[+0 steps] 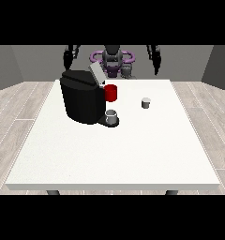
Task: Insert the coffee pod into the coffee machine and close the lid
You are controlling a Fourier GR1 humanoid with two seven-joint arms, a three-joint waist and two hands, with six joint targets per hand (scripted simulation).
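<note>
Table's (109,164) near half lies bare before the coffee machine (84,101); raised hands' fingers unreadable.

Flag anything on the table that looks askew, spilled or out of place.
Nothing stands out. The coffee machine stands upright with its lid raised, the coffee pod sits upright and apart from it on the table, and nothing is spilled.

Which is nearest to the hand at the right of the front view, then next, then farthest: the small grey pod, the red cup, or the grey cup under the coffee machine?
Measured from the hand at the view's right:
1. Small grey pod, alone on the table, below the hand.
2. Red cup, beside the coffee machine, further left.
3. Grey cup, on the machine's base, lower left, nearest the camera.
</note>
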